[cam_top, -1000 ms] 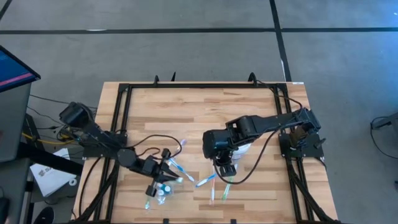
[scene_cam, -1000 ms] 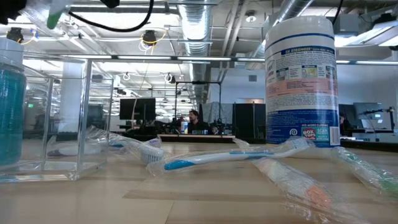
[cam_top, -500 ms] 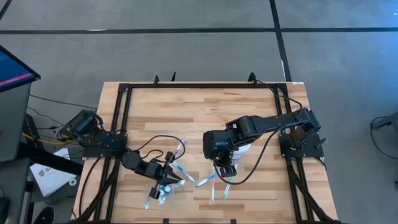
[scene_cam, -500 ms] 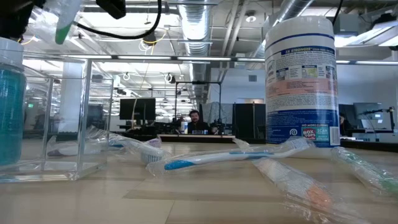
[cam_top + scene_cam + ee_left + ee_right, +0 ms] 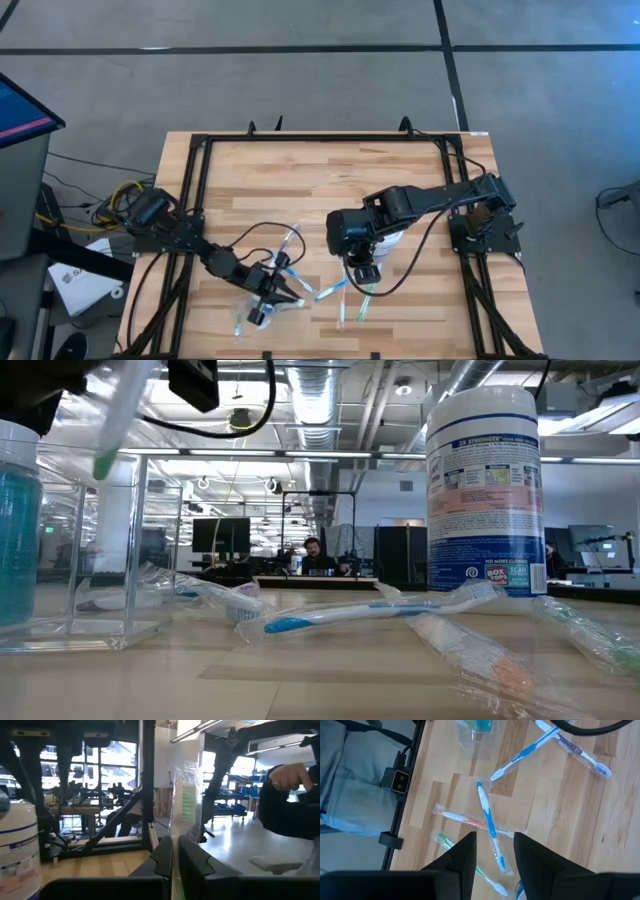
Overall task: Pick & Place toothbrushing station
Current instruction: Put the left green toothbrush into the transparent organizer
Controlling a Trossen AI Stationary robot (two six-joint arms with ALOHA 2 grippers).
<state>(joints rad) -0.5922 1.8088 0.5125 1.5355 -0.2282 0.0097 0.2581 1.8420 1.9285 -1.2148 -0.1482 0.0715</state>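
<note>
My left gripper (image 5: 278, 292) is shut on a wrapped green-bristled toothbrush (image 5: 187, 795) and hangs over a clear box (image 5: 100, 560) near the table's front left. A blue bottle (image 5: 15, 530) stands at that box. My right gripper (image 5: 362, 272) hovers open above loose wrapped toothbrushes lying flat on the table: a blue one (image 5: 487, 820), an orange one (image 5: 467, 822) and a green one (image 5: 465, 862). More toothbrushes (image 5: 370, 612) lie near the table's front. My left gripper pinches the wrapped toothbrush between its two fingers, on the wrapper (image 5: 176, 840) below the bristled head. The brush runs on past the fingertips, along the fingers. It is lifted clear of the table and slants above the clear box, its green end (image 5: 105, 458) lowest in the low view.
A tall white wipes canister (image 5: 485, 490) stands near the right gripper. Black frame rails (image 5: 195, 180) run round the wooden table. People show in the room behind, and a person's arm (image 5: 290, 795) is in the left wrist view.
My left gripper has come down and gone toward the table's right and near edges, carrying the green toothbrush. The brush has sunk toward the clear box and now slants more.
</note>
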